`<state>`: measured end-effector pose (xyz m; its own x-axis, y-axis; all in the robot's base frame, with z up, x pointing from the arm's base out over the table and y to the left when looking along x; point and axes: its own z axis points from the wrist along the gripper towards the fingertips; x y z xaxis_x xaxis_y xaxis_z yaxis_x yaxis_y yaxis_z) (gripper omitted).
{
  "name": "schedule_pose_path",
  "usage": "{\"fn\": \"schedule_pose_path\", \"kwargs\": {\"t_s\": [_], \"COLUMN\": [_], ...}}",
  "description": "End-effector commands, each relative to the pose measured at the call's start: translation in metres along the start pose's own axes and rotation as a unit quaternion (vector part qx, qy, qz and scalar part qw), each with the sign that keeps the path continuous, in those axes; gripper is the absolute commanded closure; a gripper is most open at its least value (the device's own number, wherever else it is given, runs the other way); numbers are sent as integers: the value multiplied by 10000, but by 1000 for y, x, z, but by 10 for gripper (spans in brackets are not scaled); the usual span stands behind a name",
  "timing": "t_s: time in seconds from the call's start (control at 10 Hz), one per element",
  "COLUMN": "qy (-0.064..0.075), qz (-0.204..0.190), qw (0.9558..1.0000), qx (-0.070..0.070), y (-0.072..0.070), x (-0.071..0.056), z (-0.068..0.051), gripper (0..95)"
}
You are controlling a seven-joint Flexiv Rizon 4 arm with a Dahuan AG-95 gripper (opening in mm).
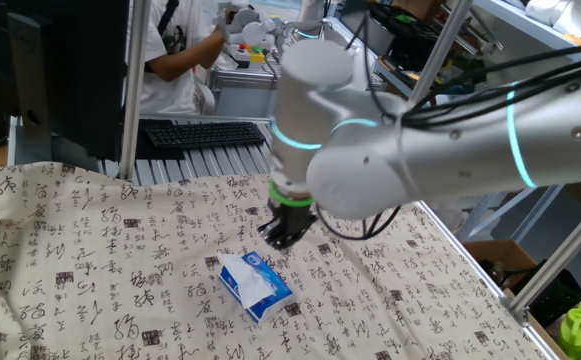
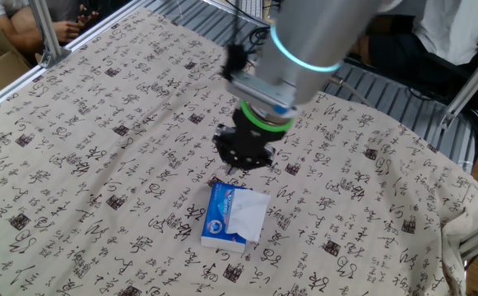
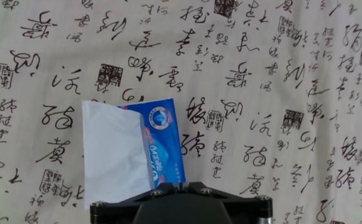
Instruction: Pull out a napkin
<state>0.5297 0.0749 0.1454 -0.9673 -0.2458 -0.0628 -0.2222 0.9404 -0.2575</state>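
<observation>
A blue-and-white tissue pack [image 1: 270, 272] lies flat on the printed cloth; it also shows in the other fixed view [image 2: 220, 215] and in the hand view [image 3: 163, 146]. A white napkin [image 3: 112, 155] sticks out of the pack's top and lies spread over it; it also shows in both fixed views [image 1: 250, 287] [image 2: 248, 215]. My gripper [image 1: 284, 234] [image 2: 243, 158] hovers over the cloth just beside the pack's far end and touches neither pack nor napkin. In the hand view its jaws [image 3: 176, 185] meet at the bottom edge with nothing between them.
A cloth printed with black characters [image 1: 90, 240] covers the table. A keyboard [image 1: 205, 132] and a seated person [image 1: 185, 50] are behind the table's far edge. Metal frame posts [image 1: 130, 90] stand at the corners.
</observation>
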Motion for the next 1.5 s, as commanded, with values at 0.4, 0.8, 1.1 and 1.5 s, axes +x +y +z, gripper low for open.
{"fn": "schedule_pose_path", "kwargs": {"t_s": [0.4,0.8,1.1,1.5], "qy": [-146,-115,-149,-153], "qz": [227,546,740,993], "qw": [9994,9980,9966,9938], "qx": [235,310,326,483], "y": [28,56,71,87], "x": [-1,-3,-6,-9], "z": [4,1,6,16], "gripper": [950,950,950,950]}}
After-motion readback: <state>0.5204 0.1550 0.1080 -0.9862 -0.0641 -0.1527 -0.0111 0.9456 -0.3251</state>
